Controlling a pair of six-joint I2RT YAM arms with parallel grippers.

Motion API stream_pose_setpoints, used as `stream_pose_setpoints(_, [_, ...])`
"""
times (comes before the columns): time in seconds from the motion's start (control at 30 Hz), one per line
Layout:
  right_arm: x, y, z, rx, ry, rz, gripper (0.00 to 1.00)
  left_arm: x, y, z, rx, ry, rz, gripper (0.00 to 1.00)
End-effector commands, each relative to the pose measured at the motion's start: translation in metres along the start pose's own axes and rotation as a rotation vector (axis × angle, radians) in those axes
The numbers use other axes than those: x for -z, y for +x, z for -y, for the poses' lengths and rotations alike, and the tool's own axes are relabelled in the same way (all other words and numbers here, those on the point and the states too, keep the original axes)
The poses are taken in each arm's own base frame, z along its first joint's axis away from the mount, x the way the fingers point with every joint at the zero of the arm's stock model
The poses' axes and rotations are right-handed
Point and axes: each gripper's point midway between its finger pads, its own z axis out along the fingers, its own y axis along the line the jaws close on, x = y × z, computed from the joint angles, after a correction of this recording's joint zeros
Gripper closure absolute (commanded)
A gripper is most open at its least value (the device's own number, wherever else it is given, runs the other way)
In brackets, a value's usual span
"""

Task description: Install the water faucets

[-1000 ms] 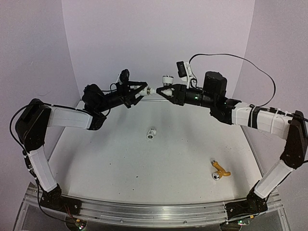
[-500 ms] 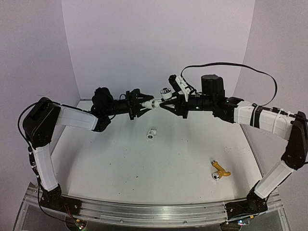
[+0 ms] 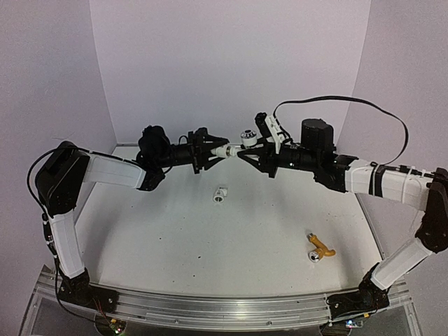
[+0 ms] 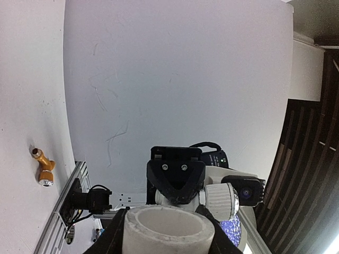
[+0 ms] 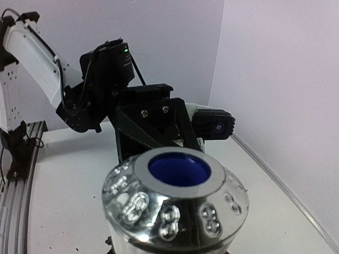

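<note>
My left gripper [image 3: 210, 150] is shut on a stubby white pipe fitting [image 3: 222, 150], held in the air over the back of the table. My right gripper [image 3: 246, 152] is shut on the white faucet [image 3: 246, 137], whose silvery knob points up. The faucet's end meets the fitting's end between the two grippers. In the left wrist view the fitting's open mouth [image 4: 165, 228] sits between my jaws, with the right gripper [image 4: 177, 177] and the faucet's ribbed knob [image 4: 222, 201] just beyond. In the right wrist view the silvery blue-centred knob [image 5: 177, 203] hides my fingers. The yellow-gold faucet [image 3: 320, 249] lies on the table at front right.
A second white pipe fitting [image 3: 220, 193] lies on the white table [image 3: 175, 245] below the grippers. Lilac walls close in the back and sides. A metal rail [image 3: 210, 308] runs along the near edge.
Both grippers came down and together from a small gap; the faucet's end now meets the fitting. The left wrist has turned and the pair has shifted slightly right.
</note>
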Motion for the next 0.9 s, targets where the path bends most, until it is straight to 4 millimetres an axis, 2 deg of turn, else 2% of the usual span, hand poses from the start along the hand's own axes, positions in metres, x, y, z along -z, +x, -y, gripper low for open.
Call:
stream_pose_setpoints(0.0, [0.006, -0.049, -0.007, -0.224, -0.016, 0.236, 1.00, -0.006, 0.015, 0.074, -0.269, 0.197, 0.038, 1.00])
stream_pose_setpoints(0.13, [0.003, -0.055, -0.004, -0.363, -0.036, 0.285, 1.00, -0.004, 0.012, 0.082, -0.347, 0.242, 0.071, 1.00])
stream_pose_setpoints(0.33, [-0.011, -0.067, -0.009, -0.530, -0.155, 0.290, 1.00, -0.007, 0.014, 0.070, -0.454, 0.239, 0.046, 1.00])
stream_pose_setpoints(0.57, [-0.027, -0.064, -0.016, -0.802, -0.288, 0.224, 1.00, -0.002, 0.031, 0.067, -0.750, 0.226, 0.005, 1.00])
stream_pose_setpoints(0.77, [-0.033, -0.072, -0.019, -1.047, -0.405, 0.219, 1.00, -0.001, 0.046, 0.071, -1.044, 0.249, -0.049, 1.00])
stream_pose_setpoints(0.87, [-0.034, -0.073, -0.016, -1.189, -0.436, 0.232, 1.00, -0.001, 0.044, 0.071, -1.129, 0.253, -0.046, 1.00])
